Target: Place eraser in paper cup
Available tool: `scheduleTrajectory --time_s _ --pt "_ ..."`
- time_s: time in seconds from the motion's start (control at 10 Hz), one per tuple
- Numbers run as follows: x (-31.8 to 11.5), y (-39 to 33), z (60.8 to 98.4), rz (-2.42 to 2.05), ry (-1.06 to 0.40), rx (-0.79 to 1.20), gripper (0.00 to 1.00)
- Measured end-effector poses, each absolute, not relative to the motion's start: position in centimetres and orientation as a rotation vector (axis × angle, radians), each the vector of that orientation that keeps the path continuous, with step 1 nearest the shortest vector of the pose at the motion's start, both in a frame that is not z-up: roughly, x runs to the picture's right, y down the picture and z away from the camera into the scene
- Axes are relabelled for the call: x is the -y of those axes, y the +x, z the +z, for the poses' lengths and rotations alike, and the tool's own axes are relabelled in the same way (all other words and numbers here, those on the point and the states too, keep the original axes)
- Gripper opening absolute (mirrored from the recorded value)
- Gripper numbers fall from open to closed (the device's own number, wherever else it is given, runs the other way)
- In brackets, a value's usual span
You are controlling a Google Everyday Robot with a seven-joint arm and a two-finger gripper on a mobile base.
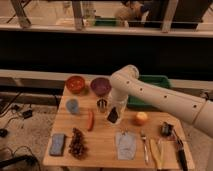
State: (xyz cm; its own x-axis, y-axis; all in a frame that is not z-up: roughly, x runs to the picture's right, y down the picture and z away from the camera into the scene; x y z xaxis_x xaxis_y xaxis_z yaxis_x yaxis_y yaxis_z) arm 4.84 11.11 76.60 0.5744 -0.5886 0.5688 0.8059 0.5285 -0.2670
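A pale blue cup point(72, 106) stands upright on the left part of the wooden table point(102, 150); it looks like the paper cup. My gripper point(113, 114) points down over the middle of the table, to the right of the cup and beside a small metal cup point(102, 103). A small dark block point(112, 116), possibly the eraser, is held in the gripper's tip, well above the table. The white arm point(155, 97) reaches in from the right.
An orange bowl point(76, 84) and a purple bowl point(100, 86) stand at the back, with a green bin point(150, 87) at the back right. A red chili point(90, 120), grapes point(77, 142), a blue sponge point(57, 144), a grey cloth point(125, 145), an orange point(141, 118) and utensils point(150, 150) lie on the table.
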Motion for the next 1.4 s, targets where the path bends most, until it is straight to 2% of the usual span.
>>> scheduleTrajectory --time_s 0.4,0.6,1.4 --pt "-10.99 4.65 76.91 -0.867 -0.545 0.439 0.06" --pt "-11.03 3.93 77.10 -0.873 -0.548 0.448 0.11" --pt "-11.06 4.09 77.07 -0.872 -0.550 0.447 0.11"
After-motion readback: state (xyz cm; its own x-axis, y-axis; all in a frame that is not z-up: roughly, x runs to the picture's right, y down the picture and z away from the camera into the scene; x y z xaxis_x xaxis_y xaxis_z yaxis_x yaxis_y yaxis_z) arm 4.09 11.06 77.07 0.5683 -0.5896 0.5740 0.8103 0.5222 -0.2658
